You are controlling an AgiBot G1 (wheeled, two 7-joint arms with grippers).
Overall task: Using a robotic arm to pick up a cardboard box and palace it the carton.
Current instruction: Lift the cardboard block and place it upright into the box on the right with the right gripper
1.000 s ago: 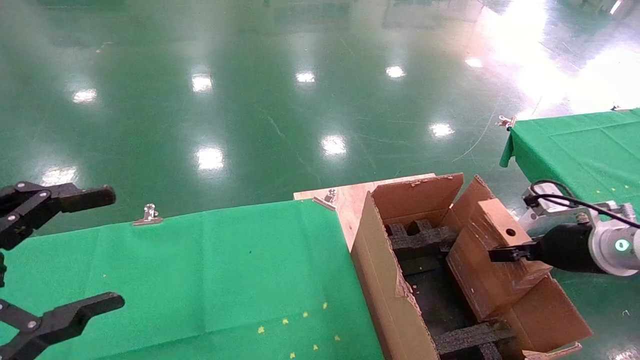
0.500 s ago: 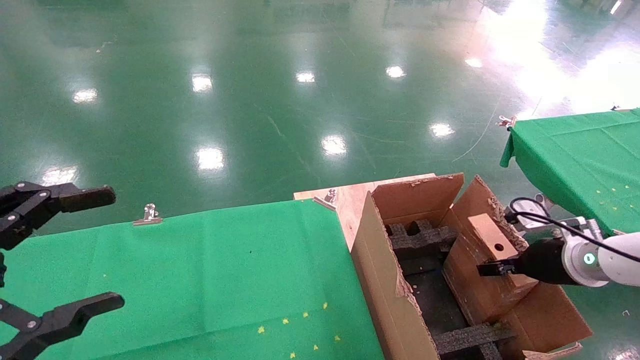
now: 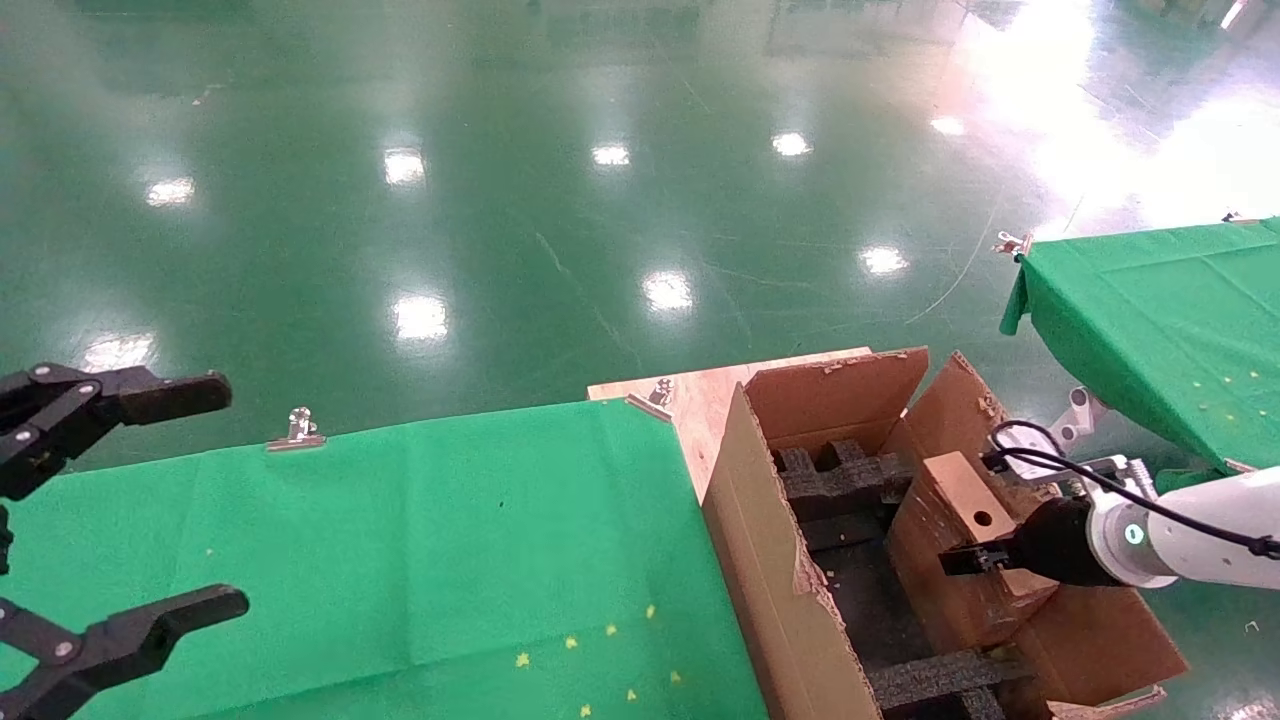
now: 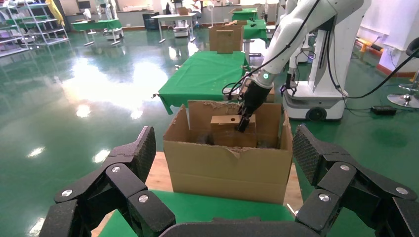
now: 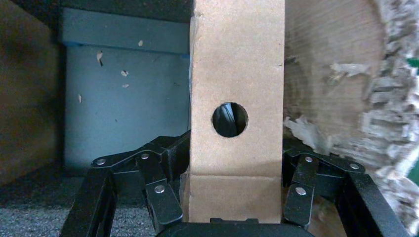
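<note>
A glossy green floor (image 3: 560, 200) mirrors rows of overhead lights. Near it stands a green-clothed table (image 3: 400, 540) with a metal clip (image 3: 297, 430) on its far edge. Another green-clothed table (image 3: 1170, 310) stands well apart.
</note>
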